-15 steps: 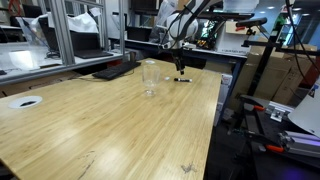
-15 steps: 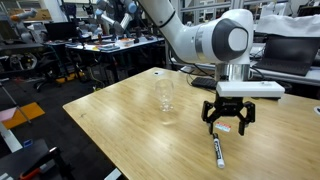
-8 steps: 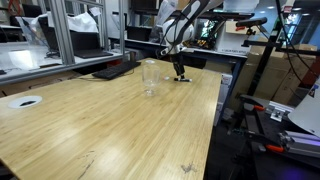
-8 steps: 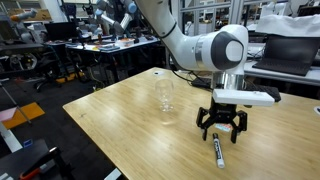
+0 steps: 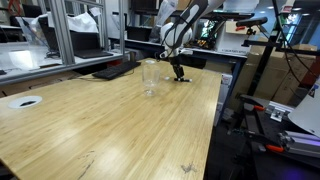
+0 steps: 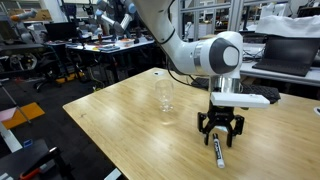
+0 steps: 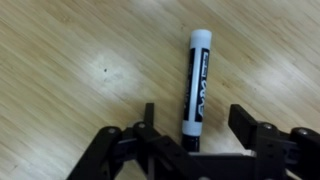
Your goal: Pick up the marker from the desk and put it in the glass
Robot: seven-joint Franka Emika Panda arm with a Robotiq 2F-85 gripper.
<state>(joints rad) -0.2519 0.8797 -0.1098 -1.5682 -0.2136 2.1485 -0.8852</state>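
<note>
Hand (image 6: pixel 220 136) is spread wide and hanging low right over the marker (image 6: pixel 217 152). In the wrist view there's a finger on each side of it, neither touching. The marker's lying flat on the wooden table (image 6: pixel 110 115), and the glass (image 6: pixel 165 98) stands upright near it.

Black-and-white marker (image 7: pixel 196 90), lying flat on desk (image 6: pixel 115 112); clear glass (image 6: pixel 165 98) upright nearby, not touching.
</note>
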